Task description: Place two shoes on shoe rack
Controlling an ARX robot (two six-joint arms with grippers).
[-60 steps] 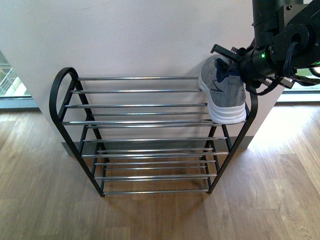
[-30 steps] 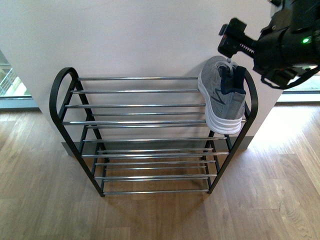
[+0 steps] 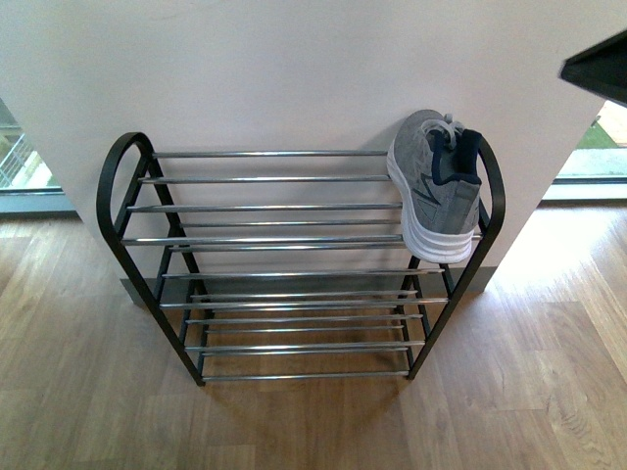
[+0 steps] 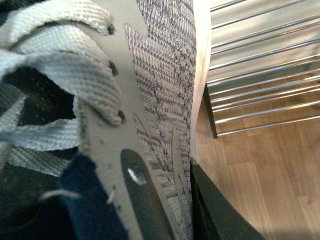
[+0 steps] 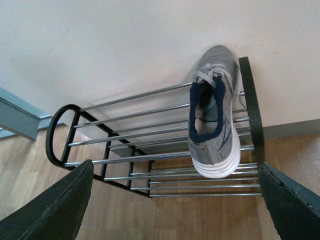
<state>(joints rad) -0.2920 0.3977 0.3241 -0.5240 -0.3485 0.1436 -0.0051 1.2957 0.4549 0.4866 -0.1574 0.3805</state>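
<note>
At the right end of the rack (image 3: 294, 154), one shoe (image 3: 436, 186) lay on top, heel overhanging. Your right gripper (image 5: 176, 167) stood spread, empty; left gripper (image 4: 150, 210) apparently pinched second shoe (image 4: 160, 75). Bumping during placement could dislodge the first.

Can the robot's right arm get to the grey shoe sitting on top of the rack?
Probably yes. The right gripper is open and is off to the right of the grey knit sneaker with the thick white sole, which lies on the top chrome bars of the black-framed shoe rack. Nothing shows between them.
</note>
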